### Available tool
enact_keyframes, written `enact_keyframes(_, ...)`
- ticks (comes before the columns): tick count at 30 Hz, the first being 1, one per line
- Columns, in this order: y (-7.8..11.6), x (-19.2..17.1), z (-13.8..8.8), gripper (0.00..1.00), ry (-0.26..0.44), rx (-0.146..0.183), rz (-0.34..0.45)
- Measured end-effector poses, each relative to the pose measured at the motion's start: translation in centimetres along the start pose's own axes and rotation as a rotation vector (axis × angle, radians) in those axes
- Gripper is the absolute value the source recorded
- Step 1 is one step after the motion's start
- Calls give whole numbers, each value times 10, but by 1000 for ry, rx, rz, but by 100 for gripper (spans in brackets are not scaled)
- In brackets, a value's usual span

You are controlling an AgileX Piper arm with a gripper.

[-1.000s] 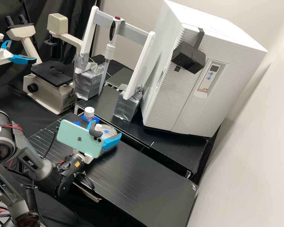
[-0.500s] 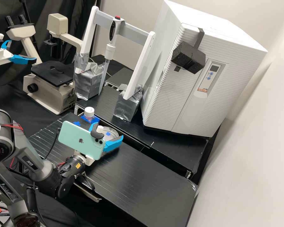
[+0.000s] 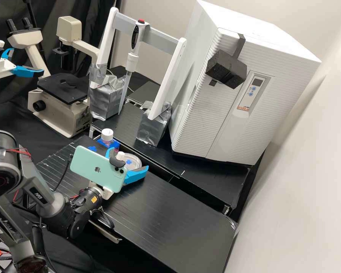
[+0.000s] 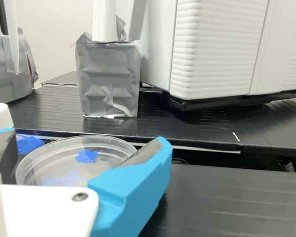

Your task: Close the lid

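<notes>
In the high view, the gripper [image 3: 128,160] stands low over the near bench with its blue fingers open around a round clear dish [image 3: 135,157]. A clear lid with a blue mark [image 3: 129,162] appears to lie on it. In the wrist view, the gripper [image 4: 84,140] has a finger at either side of the lid's round rim [image 4: 101,138]. The pads stand near the rim; whether they touch it I cannot tell. One finger hides part of it. A blue mark [image 4: 86,156] shows sharply, with a fainter one beneath. How evenly the lid sits is unclear.
A white-capped bottle [image 3: 107,135] in a blue holder stands close beside the dish. The raised black shelf [image 3: 201,182] behind bears foil-wrapped blocks [image 3: 151,131], a pipette frame and a white incubator [image 3: 231,113]. A microscope [image 3: 62,102] stands at the left.
The gripper has shifted slightly down and right in the high view, and its fingers have spread apart. The blue mark and clear rim have moved a little down as well.
</notes>
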Motion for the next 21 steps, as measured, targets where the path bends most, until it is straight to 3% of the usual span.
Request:
enact_keyframes(5, 4, -3, -6, 100, 23, -25, 23)
enact_keyframes(9, 10, -9, -16, 100, 52, -25, 65)
enact_keyframes(15, 17, -21, -49, 100, 209, -52, 156)
enact_keyframes(20, 19, -19, -61, 100, 278, 29, 228)
enact_keyframes(21, 19, -19, -63, 100, 287, 64, 243)
